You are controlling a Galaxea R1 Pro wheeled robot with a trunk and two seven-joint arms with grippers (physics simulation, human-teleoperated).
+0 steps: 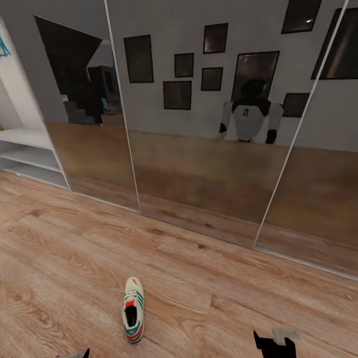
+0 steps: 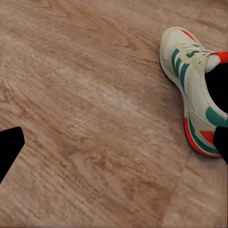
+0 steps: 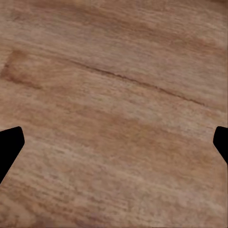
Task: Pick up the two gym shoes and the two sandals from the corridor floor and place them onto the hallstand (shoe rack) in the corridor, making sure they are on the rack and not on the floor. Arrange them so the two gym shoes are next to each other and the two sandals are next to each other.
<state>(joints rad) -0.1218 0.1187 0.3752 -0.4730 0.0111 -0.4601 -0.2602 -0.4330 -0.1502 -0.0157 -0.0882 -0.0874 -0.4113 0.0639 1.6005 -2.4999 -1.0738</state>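
Nearest: one gym shoe (image 1: 133, 309) lying alone on the corridor floor (image 1: 64, 258), toe towards the mirrored wardrobe doors (image 1: 199, 149). Left claw (image 2: 114, 147) spread wide and empty, hovering over bare planks just beside the shoe's striped side. Right claw (image 3: 114, 142) equally wide, empty, over floor well apart from the shoe. Risk, as a judgement: closing from this offset likely to clip the sole and skid the shoe away, missing the collar. Beyond the shoe, open floor, nothing blocking. Farthest, left of the mirrors: the hallstand (image 1: 30, 154), shelves bare.
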